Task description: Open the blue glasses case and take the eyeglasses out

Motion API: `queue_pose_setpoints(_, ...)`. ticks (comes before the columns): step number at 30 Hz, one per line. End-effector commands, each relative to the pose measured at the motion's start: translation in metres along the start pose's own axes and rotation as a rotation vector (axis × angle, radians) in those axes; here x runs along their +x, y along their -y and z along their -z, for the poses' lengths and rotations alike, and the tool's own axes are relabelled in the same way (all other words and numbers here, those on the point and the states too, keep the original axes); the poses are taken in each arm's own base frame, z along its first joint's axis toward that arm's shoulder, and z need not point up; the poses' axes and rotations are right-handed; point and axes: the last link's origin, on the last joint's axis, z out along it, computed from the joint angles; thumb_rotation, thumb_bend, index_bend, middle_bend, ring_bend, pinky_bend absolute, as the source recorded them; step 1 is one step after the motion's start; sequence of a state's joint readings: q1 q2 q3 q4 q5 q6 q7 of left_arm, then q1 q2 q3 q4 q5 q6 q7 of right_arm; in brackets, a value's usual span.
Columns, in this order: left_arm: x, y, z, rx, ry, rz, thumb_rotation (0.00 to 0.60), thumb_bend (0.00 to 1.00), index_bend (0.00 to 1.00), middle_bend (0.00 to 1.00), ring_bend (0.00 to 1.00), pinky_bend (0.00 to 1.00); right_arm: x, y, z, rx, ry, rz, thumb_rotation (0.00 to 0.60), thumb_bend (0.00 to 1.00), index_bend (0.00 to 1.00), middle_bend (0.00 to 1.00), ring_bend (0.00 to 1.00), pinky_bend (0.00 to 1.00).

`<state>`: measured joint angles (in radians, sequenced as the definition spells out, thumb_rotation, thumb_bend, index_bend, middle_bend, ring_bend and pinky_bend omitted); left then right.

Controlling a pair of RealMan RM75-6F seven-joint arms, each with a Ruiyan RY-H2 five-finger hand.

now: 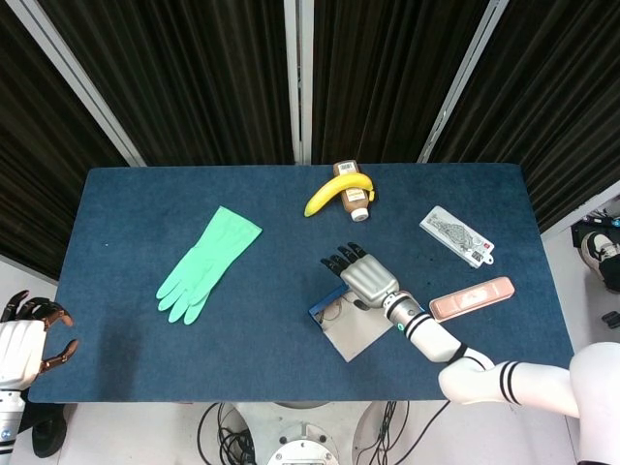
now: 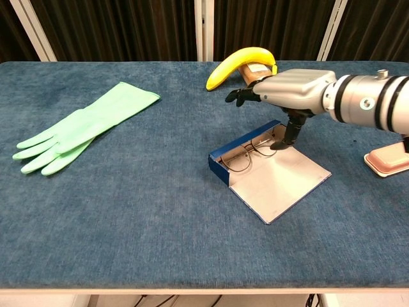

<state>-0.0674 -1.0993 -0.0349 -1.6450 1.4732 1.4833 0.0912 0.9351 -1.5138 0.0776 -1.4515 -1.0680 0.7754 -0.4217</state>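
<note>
At the tabletop's (image 1: 116, 291) left near corner the left hand (image 1: 24, 339) hangs empty, fingers spread, while right of centre the blue glasses case (image 2: 246, 153) lies open, eyeglasses (image 2: 246, 153) inside, under the right hand (image 2: 291, 86), thumb lowered beside them, holding nothing.
</note>
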Motion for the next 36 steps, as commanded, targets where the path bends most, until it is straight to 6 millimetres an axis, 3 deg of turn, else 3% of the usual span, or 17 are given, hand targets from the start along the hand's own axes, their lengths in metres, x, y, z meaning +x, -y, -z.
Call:
queue_pose_setpoints(1,0.0,0.0,0.0,0.0,0.001,0.002,0.6,0.24,0.5,0.38,0.23,0.12,0.003,0.007,-0.016,0.003,-0.011,-0.026,0.6,0.15,0.0,0.12,0.0,0.0)
queue_pose_setpoints(12,0.0,0.0,0.0,-0.001,0.002,0.004,0.6,0.24,0.5,0.38,0.23,0.12,0.017,0.031,-0.058,0.008,-0.058,-0.051,0.6,0.18,0.0,0.14,0.0,0.0)
queue_pose_setpoints(17,0.0,0.001,0.0,-0.003,0.004,0.009,0.6,0.24,0.5,0.38,0.23,0.12,0.018,0.031,-0.069,-0.027,-0.042,-0.046,0.6,0.27,0.0,0.25,0.0,0.0)
queue_pose_setpoints(21,0.001,0.001,0.0,-0.005,0.006,0.011,0.6,0.24,0.5,0.38,0.23,0.12,0.013,0.025,-0.065,-0.029,0.034,-0.092,0.6,0.36,0.0,0.29,0.0,0.0)
queue_pose_setpoints(36,0.0,0.0,0.0,-0.004,0.005,0.001,0.6,0.24,0.5,0.38,0.23,0.11,0.003,-0.009,-0.011,-0.123,0.068,-0.1,0.6,0.36,0.0,0.4,0.04,0.0)
